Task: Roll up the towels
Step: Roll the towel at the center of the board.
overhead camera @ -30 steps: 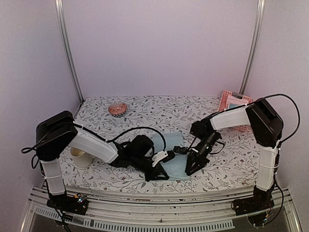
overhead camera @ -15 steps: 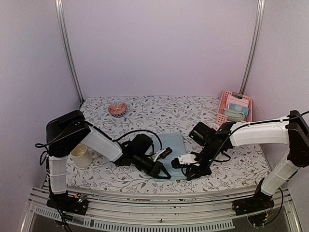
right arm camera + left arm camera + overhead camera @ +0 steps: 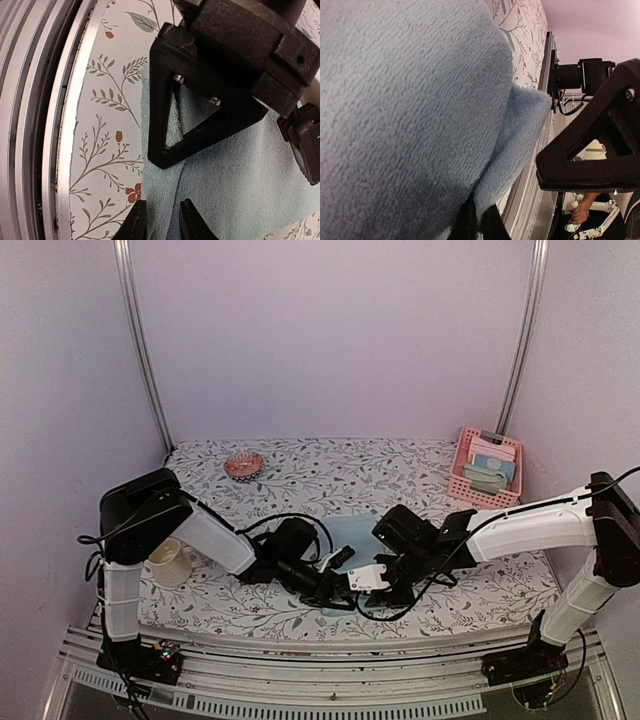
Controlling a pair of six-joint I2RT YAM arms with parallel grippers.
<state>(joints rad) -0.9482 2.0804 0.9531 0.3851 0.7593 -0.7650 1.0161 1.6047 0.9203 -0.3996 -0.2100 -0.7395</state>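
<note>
- The light blue towel (image 3: pixel 352 533) lay flat on the flowered table (image 3: pixel 350 475), near the front edge and between the two arms.
- From above, its near edge was covered by both arms, so only the far part showed.
- The left tool (image 3: pixel 477 224) was cut off at the bottom of its own wrist view. Two dark tips stood almost together there, with a raised fold of towel running down into them, so it appeared pinched closed on the towel.
- Towel pile filled about the left half of that view, its right edge plain to see.
- The right tool (image 3: pixel 162 222) also showed only its tips (image 3: pixel 135 222) at the bottom of its wrist view. They were set narrow, with the towel's folded edge between them, but it was not yet clamped on the towel.
- A black three-cornered finger (image 3: pixel 200 115) of the left tool blocked the middle of the right wrist view and hid the towel behind it.
- From above the two tools sat just beside each other, dark on dark, and their openings could not be read.
- A pink basket (image 3: pixel 458 478) with folded cloths (image 3: pixel 485 476) stood at the far right.
- A pale cup (image 3: pixel 170 562) sat partly behind the left arm.
- A small pink dish (image 3: pixel 243 465) lay far left, its contents too small to tell.
</note>
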